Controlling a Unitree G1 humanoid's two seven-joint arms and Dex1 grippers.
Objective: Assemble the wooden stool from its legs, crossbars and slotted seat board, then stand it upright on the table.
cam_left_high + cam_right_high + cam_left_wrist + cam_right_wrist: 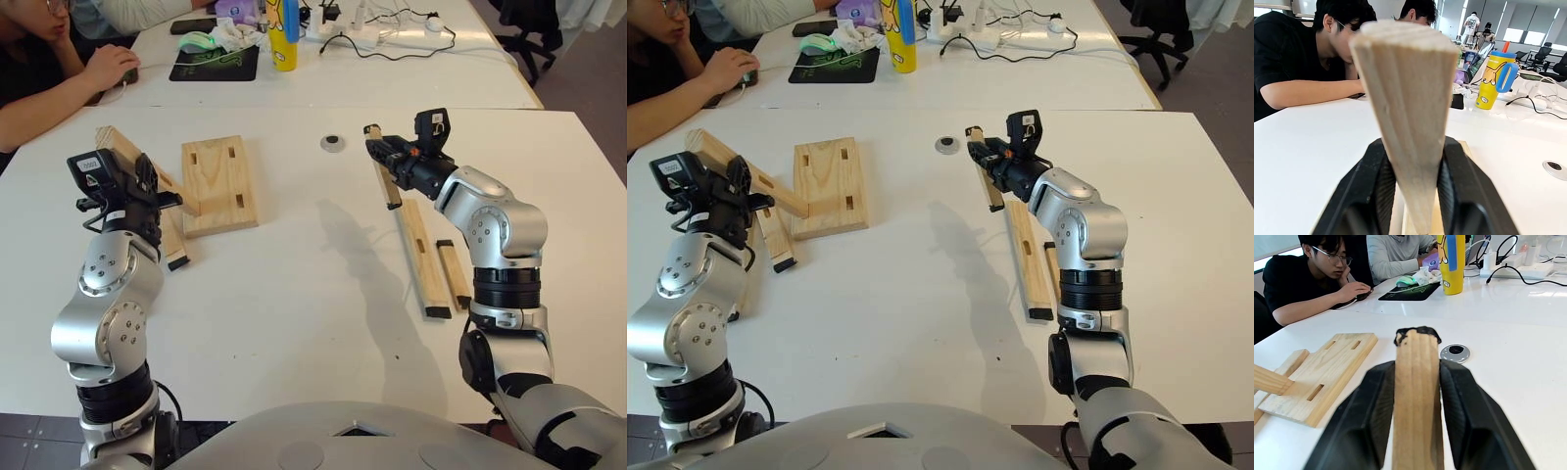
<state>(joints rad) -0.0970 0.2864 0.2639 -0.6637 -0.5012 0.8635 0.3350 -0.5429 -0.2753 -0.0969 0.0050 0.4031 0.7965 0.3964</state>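
Head views: found the left gripper (149, 186) clamped on a wooden leg (116, 144) over the left part of the table (294, 304). Saw that leg slanting toward the slotted seat board (221, 184), itself lying flat with the slots up. Could not tell whether leg and board touched. Spotted a loose stick (174, 245) on the table just beside the left gripper. Found the right gripper (385, 157) closed around a black-capped crossbar (393, 191), right of a round grommet (333, 143). Noted a long leg (419, 259) and a short crossbar (453, 277) lying side by side near the right arm.

Left wrist view: saw both black fingers (1376, 181) pressed against the sides of the wooden leg (1405, 98), with a yellow cup (1491, 81) far off on the neighbouring table.

Right wrist view: saw the fingers (1371, 416) squeezing the black-capped crossbar (1418, 396), cap at the far end. Made out the grommet (1455, 352) just beyond that cap and the seat board (1327, 372) well apart to one side.
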